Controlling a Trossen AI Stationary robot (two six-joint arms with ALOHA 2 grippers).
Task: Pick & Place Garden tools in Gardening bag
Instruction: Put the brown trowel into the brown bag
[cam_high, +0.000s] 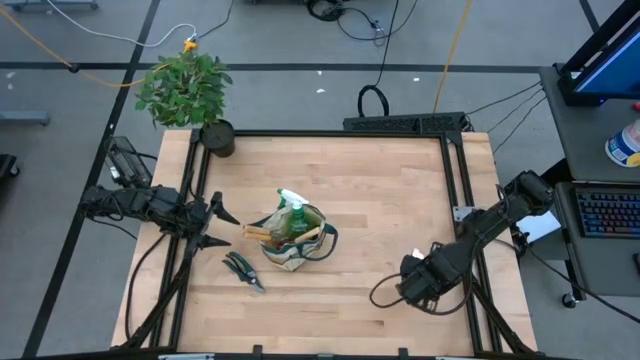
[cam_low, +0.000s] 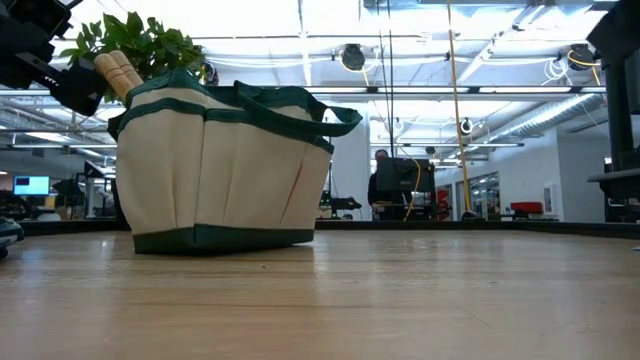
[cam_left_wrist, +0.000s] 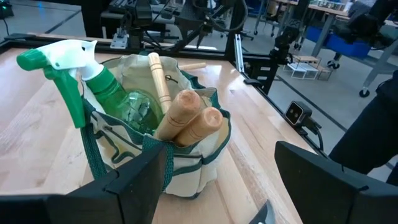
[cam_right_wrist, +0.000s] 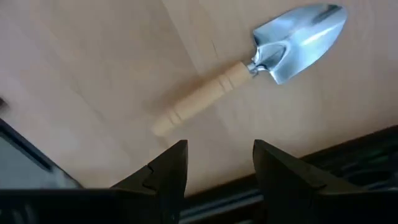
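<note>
Two dark fingers (cam_right_wrist: 177, 171) of the right gripper (cam_high: 412, 283) stood apart with nothing between them – its jaws were open, hanging over a silver trowel (cam_right_wrist: 261, 59) with a wooden handle. That trowel lay flat on the desk (cam_high: 380, 200) near the front right corner.

Over by the left edge, the left gripper (cam_high: 215, 226) had its jaws spread wide and held nothing. It pointed at the gardening bag (cam_high: 292, 243), which stood upright near the middle of the desk, a bit to the left. Inside the bag sat a green spray bottle (cam_left_wrist: 93, 78) with a white head, and three wooden handles (cam_left_wrist: 186, 115) poked out of the top.

Black pruning shears (cam_high: 243, 270) lay on the desk just in front of the bag – not touching it. A potted plant (cam_high: 190, 95) stood at the back left corner.
</note>
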